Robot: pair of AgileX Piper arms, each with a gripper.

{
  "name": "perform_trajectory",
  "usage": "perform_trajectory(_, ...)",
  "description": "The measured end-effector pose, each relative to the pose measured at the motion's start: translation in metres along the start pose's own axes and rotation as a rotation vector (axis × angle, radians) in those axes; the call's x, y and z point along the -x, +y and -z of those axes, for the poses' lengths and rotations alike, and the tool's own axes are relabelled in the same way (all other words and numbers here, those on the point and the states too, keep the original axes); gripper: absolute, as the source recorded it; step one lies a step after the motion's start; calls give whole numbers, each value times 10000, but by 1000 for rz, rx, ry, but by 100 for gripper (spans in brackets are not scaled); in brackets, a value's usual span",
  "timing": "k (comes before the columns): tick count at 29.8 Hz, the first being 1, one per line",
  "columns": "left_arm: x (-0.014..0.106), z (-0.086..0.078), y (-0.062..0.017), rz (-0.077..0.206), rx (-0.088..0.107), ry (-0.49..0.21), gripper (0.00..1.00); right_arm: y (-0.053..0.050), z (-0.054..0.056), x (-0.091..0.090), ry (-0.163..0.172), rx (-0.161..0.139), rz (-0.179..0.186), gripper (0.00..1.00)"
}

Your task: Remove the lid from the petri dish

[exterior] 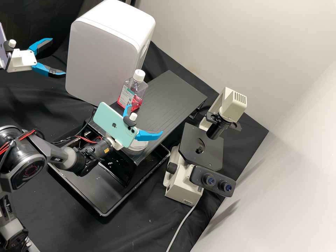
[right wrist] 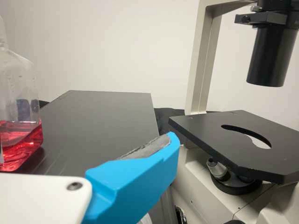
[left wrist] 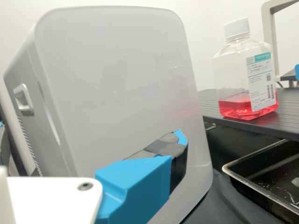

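The right claw (exterior: 145, 119) is hovering, fingers spread wide, just over the petri dish (exterior: 137, 148) at the near end of the shelf (exterior: 168, 101), likely to straddle its lid, while the left claw (exterior: 57, 56), also spread, is hanging clear by the white box (exterior: 105, 49) far left.

Bottle label (left wrist: 260, 80) print too small to read

A lab: microscope (exterior: 203, 154), medium bottle (exterior: 132, 91), black bench (exterior: 42, 101).
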Motion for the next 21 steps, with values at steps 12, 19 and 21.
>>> perform_trajectory(12,19,-21,24,46,57,26,100,0,0,0,0,0,0,100)
perform_trajectory(19,-57,-88,-127,91,113,-10,100,0,0,0,0,0,0,100)
perform_trajectory(21,-132,-97,-193,110,116,-17,100,0,0,0,0,0,0,100)
